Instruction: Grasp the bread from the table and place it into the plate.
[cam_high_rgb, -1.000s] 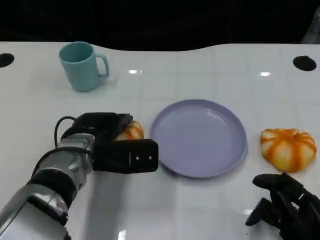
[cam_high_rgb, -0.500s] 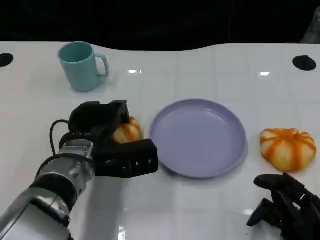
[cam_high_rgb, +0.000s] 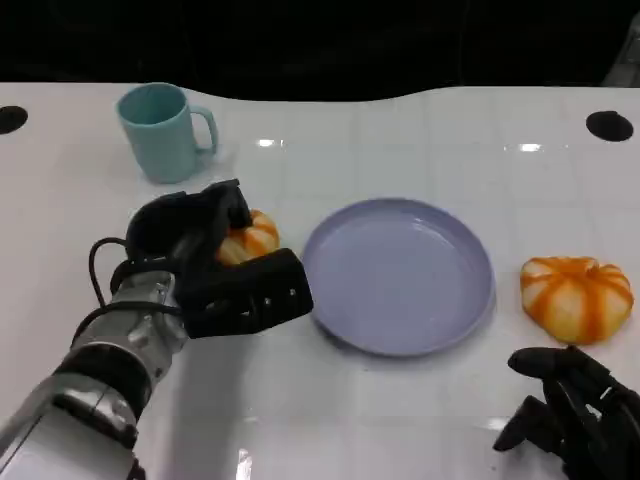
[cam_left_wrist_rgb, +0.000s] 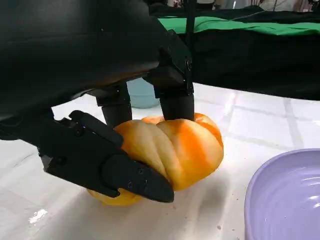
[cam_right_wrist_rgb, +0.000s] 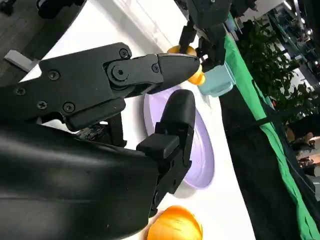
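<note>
Mug (cam_high_rgb: 163, 131) behind held bread (cam_high_rgb: 247, 240) | plate (cam_high_rgb: 400, 275) beside | second bread (cam_high_rgb: 576, 296) right

Glossy white table (cam_high_rgb: 400, 140); smooth lavender plate (cam_high_rgb: 398, 275); matt bread (cam_left_wrist_rgb: 172, 150).

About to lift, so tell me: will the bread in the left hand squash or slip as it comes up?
The bread looks soft and puffy, so it probably dents under the left hand. Its lobed, matte crust should grip rather than slip. It likely weighs little; fingers wrap both sides.

L hand (cam_high_rgb: 215, 265) fingers closed round bread (cam_high_rgb: 247, 239); R hand (cam_high_rgb: 570, 410) idle, fingers curled.
</note>
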